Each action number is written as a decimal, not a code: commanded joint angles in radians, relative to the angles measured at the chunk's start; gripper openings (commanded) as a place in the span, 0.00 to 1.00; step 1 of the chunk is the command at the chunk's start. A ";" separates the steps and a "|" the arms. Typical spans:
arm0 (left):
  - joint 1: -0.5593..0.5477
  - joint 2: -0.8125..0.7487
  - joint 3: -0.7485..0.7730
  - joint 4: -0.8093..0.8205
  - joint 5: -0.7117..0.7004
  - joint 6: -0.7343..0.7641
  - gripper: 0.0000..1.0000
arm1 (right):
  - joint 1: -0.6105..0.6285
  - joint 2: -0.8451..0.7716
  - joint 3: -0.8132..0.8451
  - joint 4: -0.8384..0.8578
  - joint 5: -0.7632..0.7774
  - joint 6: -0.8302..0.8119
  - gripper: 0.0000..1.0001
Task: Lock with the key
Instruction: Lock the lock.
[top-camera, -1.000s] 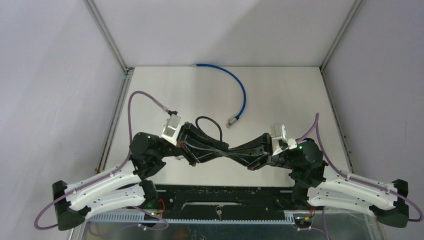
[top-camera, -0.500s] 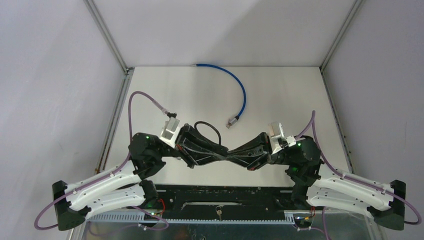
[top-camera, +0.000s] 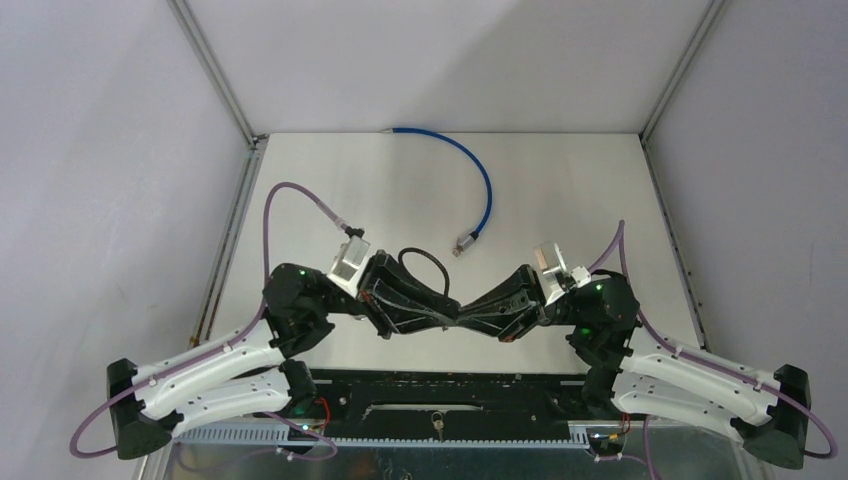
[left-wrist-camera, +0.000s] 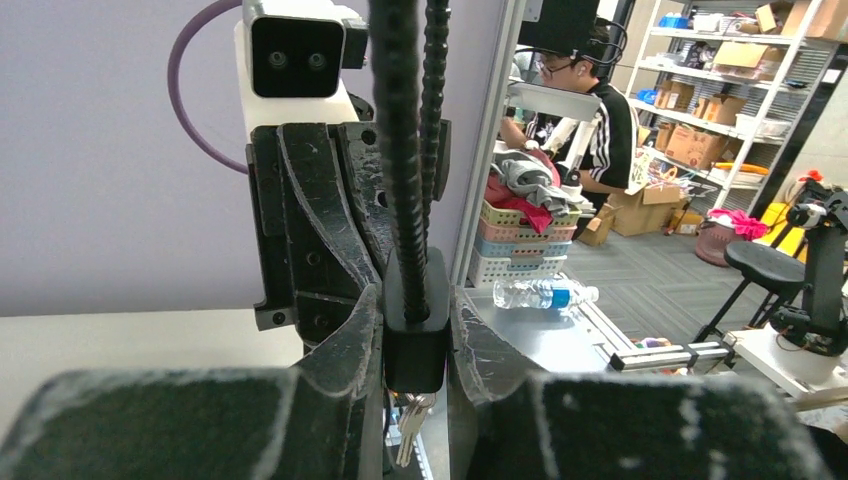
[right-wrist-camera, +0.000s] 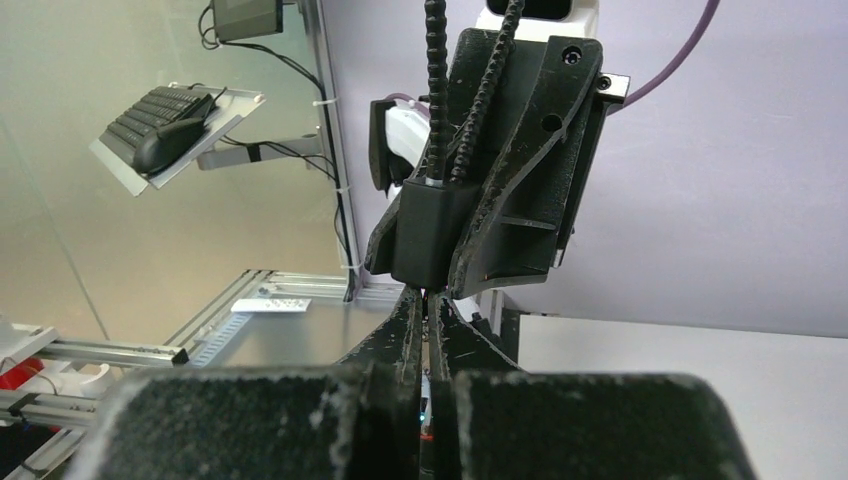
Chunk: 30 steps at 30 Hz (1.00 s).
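Note:
A black cable lock (left-wrist-camera: 415, 345) sits upright between my left gripper's (left-wrist-camera: 415, 308) fingers, which are shut on its body; its ribbed cable (left-wrist-camera: 400, 150) runs up out of the frame. Silver keys dangle on a ring in the background, beyond the lock. In the right wrist view my right gripper (right-wrist-camera: 428, 300) is shut, its tips pressed together right at the underside of the lock (right-wrist-camera: 428, 235), on a key that is almost wholly hidden between them. From above, both grippers meet at table centre, left gripper (top-camera: 442, 306), right gripper (top-camera: 472, 310), with the cable loop (top-camera: 425, 262) behind them.
A blue network cable (top-camera: 487, 190) curves across the far half of the table, its plug (top-camera: 462, 241) lying close behind the grippers. Aluminium frame posts (top-camera: 215, 75) rise at the back corners. The silver keys hang from the rail at the near edge.
Both wrists have crept slightly inward, and the cable loop has shifted right. Both grips look unchanged.

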 joint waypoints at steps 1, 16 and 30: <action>-0.003 -0.026 0.092 0.224 0.015 -0.035 0.00 | -0.010 0.029 -0.036 -0.073 -0.132 0.050 0.00; -0.003 -0.032 0.090 0.235 0.024 -0.044 0.00 | -0.035 0.042 -0.067 -0.024 -0.117 0.071 0.00; -0.004 -0.056 0.081 0.192 -0.068 -0.017 0.00 | -0.044 0.026 -0.086 -0.088 -0.087 0.034 0.00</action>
